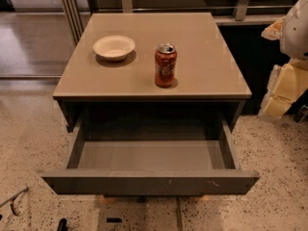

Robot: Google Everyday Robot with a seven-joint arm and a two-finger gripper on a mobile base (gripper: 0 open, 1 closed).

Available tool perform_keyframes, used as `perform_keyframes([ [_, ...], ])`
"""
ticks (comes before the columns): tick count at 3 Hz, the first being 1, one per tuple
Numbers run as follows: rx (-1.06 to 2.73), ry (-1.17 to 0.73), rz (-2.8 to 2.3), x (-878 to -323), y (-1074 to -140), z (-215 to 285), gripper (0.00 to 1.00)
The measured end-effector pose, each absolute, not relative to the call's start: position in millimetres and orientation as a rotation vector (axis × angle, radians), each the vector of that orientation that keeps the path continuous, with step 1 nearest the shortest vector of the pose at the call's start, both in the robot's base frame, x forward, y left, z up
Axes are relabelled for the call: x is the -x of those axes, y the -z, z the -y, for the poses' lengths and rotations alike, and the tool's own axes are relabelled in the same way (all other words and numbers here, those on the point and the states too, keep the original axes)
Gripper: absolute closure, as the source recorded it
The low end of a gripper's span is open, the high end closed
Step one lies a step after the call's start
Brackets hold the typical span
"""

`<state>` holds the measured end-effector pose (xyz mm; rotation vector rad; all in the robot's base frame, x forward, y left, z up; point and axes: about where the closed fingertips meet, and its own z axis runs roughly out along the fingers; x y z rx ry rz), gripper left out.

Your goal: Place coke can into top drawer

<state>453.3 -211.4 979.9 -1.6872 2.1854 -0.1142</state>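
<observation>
The coke can (165, 65) stands upright on the tan cabinet top (202, 47), right of centre, its silver top and pull tab showing. The top drawer (149, 181) is pulled wide open below the front edge, and its grey inside holds nothing. My arm and gripper (283, 91) show as white and cream parts at the right edge, beside the cabinet and well above its top. The gripper is well to the right of the can and holds nothing that I can see.
A white bowl (114, 47) sits on the cabinet top, left of the can. A dark counter with metal rails (240, 6) runs behind the cabinet. The floor is speckled terrazzo (29, 143). Small dark parts lie at the bottom left (14, 201).
</observation>
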Motion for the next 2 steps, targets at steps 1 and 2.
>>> perform_keyframes([
  [1, 1.634, 0.105, -2.098, -490.4, -984.8, 197.3, 0.0],
  [2, 1.583, 0.029, -2.0, -555.5, -985.1, 165.9, 0.0],
])
